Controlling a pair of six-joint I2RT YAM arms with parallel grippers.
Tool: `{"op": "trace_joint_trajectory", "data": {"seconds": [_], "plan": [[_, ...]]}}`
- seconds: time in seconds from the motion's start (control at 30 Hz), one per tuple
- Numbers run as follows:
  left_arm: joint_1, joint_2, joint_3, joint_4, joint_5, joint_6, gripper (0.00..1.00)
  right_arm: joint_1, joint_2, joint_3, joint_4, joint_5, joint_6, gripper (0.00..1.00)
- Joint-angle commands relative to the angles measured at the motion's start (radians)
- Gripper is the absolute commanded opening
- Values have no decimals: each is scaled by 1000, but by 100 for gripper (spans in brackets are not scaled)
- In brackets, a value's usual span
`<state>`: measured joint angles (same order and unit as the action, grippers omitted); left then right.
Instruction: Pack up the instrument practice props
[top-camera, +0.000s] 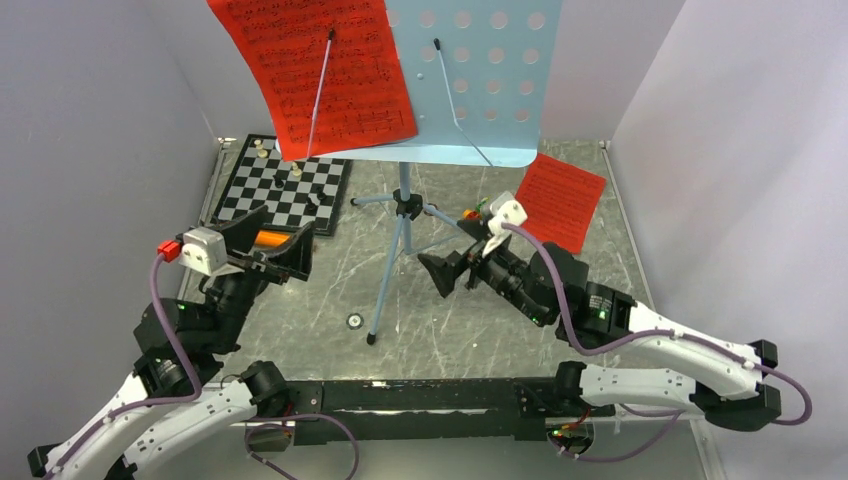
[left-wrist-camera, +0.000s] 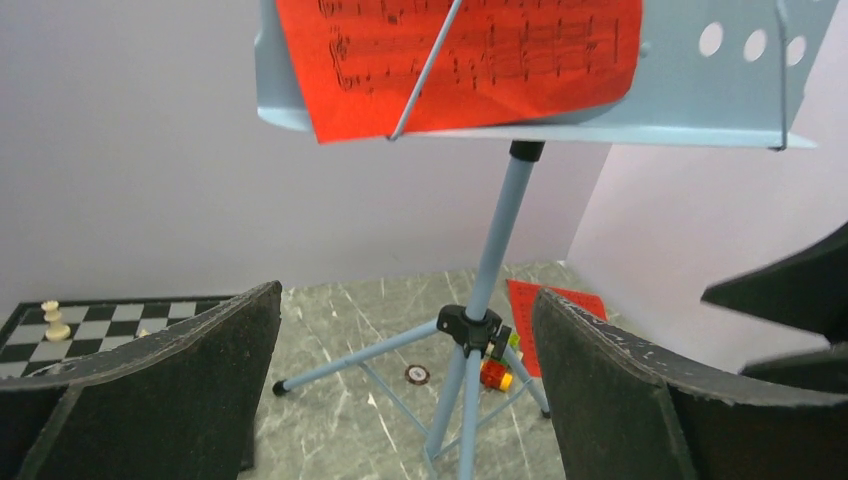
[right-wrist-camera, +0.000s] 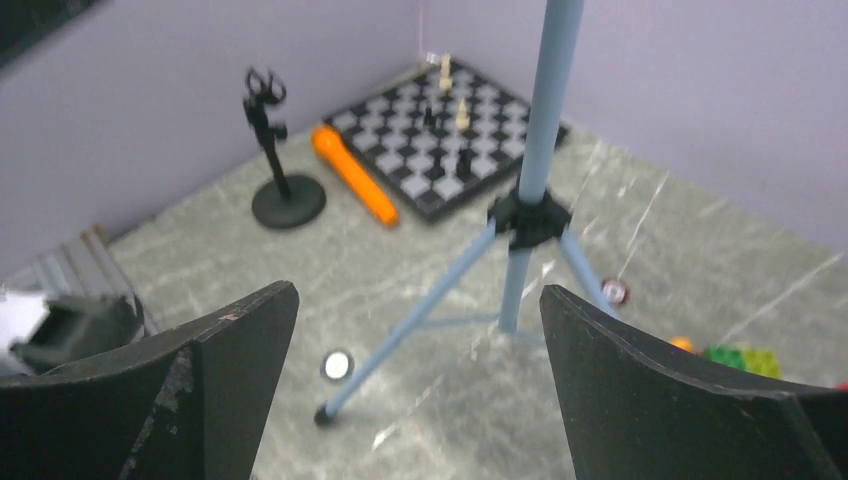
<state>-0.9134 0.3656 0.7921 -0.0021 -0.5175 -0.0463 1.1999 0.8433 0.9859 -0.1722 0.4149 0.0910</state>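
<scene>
Over in the far left corner, a black-and-white chessboard (top-camera: 285, 185) lies flat on the grey marbled table (top-camera: 310, 295), just beside the pale lilac wall (top-camera: 90, 150). Only a few pieces are on it: two cream chessmen (top-camera: 260, 148) stand near its far edge, and three dark pieces stand towards its middle and right side. Right of centre sits a small toy car (top-camera: 472, 213) in red, yellow and green. A little round disc (top-camera: 354, 321) lies on the tabletop, well apart from both.

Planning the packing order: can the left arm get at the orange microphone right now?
Probably yes. The orange microphone lies uncovered beside the chessboard, and the open left gripper hovers high above the table.
</scene>
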Motion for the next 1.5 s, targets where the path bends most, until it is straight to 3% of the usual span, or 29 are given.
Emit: {"op": "trace_joint_trajectory", "data": {"seconds": [0.0, 0.4, 0.63, 0.83, 1.1, 1.47], "plan": [[1, 18, 72, 32, 45, 83, 99, 40, 77, 198, 33, 117, -131, 96], [1, 223, 346, 140, 190, 243, 96, 44, 265, 458, 206, 124, -158, 97], [0, 422, 543, 158, 133, 333, 98, 44, 418, 651, 187, 258, -111, 100], [1, 581, 696, 104, 80, 396, 89, 44, 477, 724, 177, 320, -100, 100], [1, 649, 710, 156, 15, 556, 71, 44, 495, 736, 181, 362, -117, 100], [6, 703, 715, 223, -26, 711, 63, 41, 561, 804, 190, 381, -149, 100]]}}
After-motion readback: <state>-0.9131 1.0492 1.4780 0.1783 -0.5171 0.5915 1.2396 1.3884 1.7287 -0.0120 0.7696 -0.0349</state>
